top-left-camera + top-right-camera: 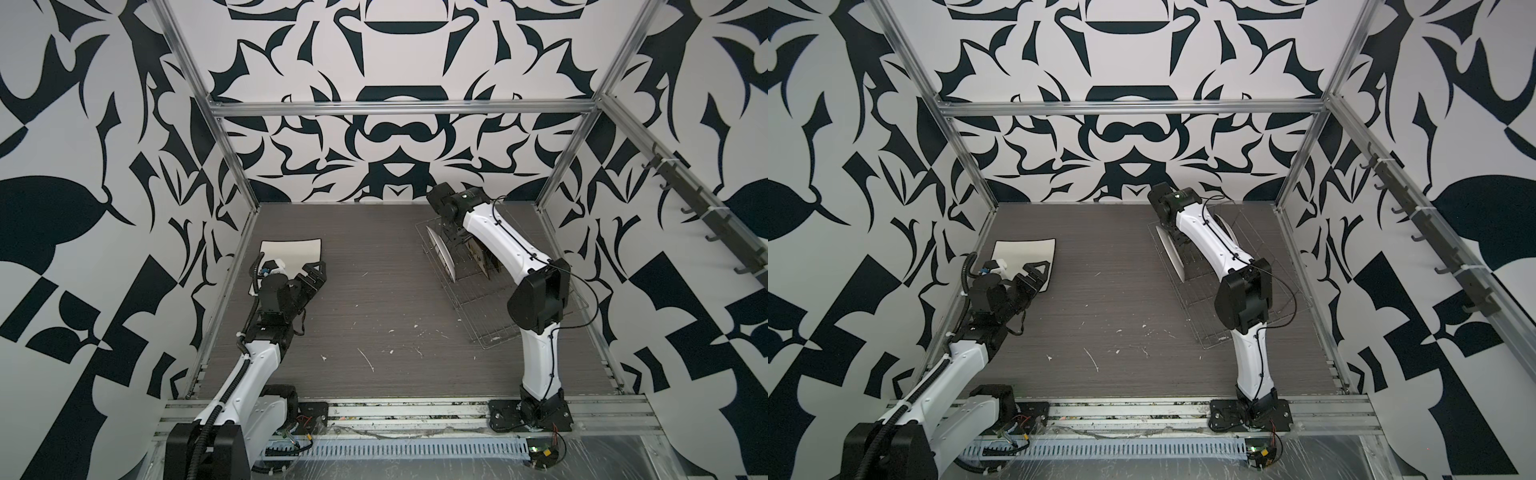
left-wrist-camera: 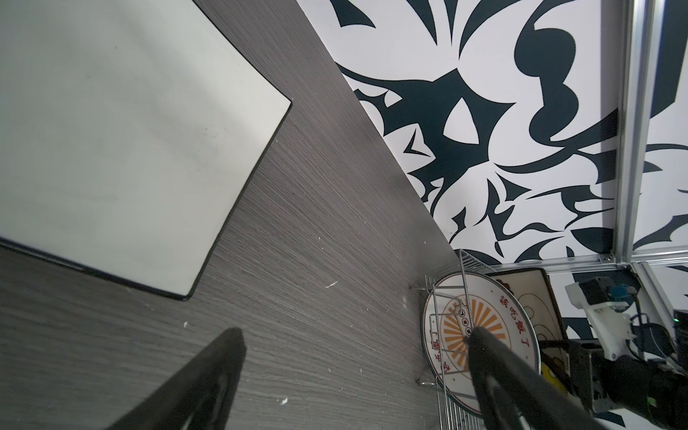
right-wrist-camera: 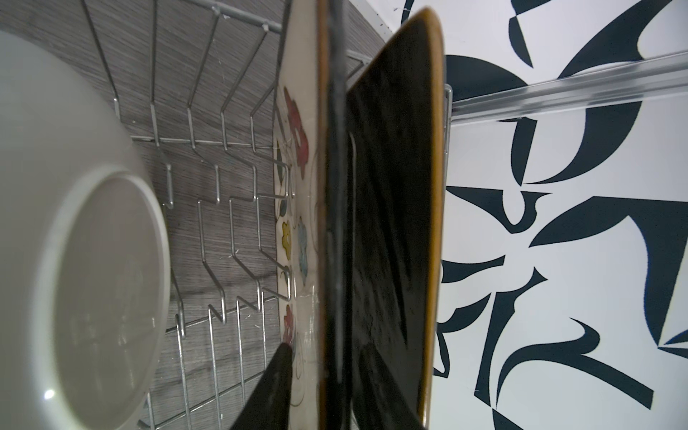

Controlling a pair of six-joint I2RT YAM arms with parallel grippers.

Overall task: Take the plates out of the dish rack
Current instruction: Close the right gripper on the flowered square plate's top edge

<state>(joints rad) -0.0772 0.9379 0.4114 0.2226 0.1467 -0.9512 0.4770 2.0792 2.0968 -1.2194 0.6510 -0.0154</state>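
Observation:
The silver wire dish rack [image 1: 478, 316] [image 1: 1204, 328] stands at the back right. A round white plate [image 1: 442, 253] [image 2: 484, 298] with an orange sunburst stands upright in it. In the right wrist view a cream plate with coloured flowers [image 3: 298, 149] and a glossy black plate [image 3: 394, 186] stand side by side between the tines. My right gripper [image 3: 327, 348] [image 1: 455, 241] reaches down into the rack, one finger on each face of the flowered plate. A square white plate [image 1: 291, 253] [image 2: 111, 149] lies flat at the back left. My left gripper [image 1: 313, 276] [image 2: 353, 333] hovers open at its near edge, holding nothing.
Aluminium frame posts [image 1: 232, 158] and patterned walls close in the table on three sides. A rail of dark hooks [image 1: 706, 224] runs along the right wall. Small white chips [image 1: 365, 359] dot the grey table [image 1: 374, 291] between the arms.

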